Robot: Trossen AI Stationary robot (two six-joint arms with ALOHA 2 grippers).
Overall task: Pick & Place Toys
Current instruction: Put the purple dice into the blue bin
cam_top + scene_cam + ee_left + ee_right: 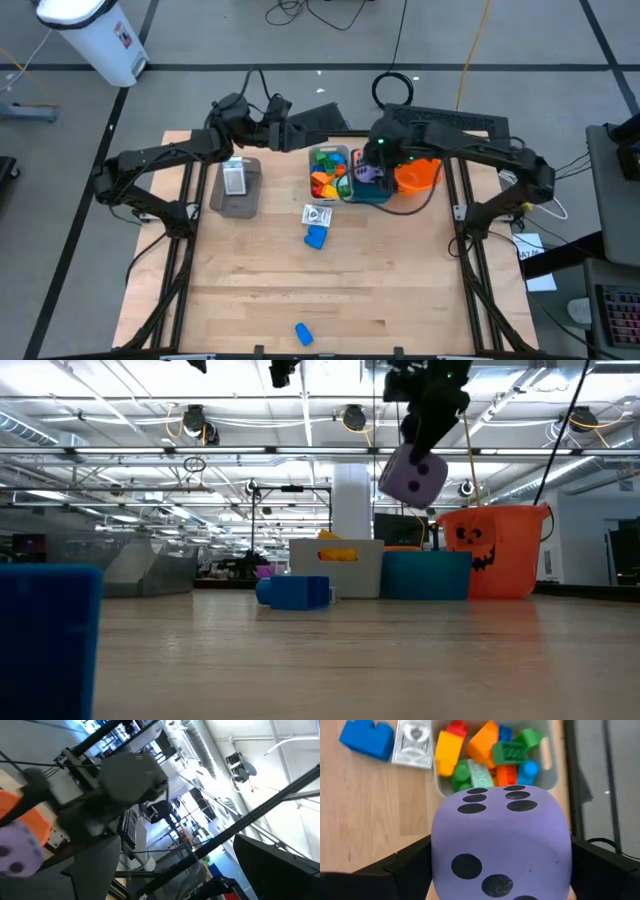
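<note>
One purple die (500, 845) is in my right pincer (425, 435), jaws spread wide to clamp its sides, hanging high over the bench (330, 290) just above the teal bin (362, 190) & next to the orange bucket (420, 175). Die has dark dots, not white, fwiw. Risks as I see them: die is big vs. the finger contact, so it could rotate or slip out mid-air; a drop from this height would prob bounce off the pile of bricks (490, 755) in the grey bin (330, 172) or roll off the bench. That bin's already full, so die may not seat. Left pincer (285, 125) waits fully open, empty, at the far edge near the brick-filled grey bin - close enough that arms could clash. Blue brick (316, 237), white packet (317, 214) & a 2nd blue brick (303, 333) still loose on the bench
</note>
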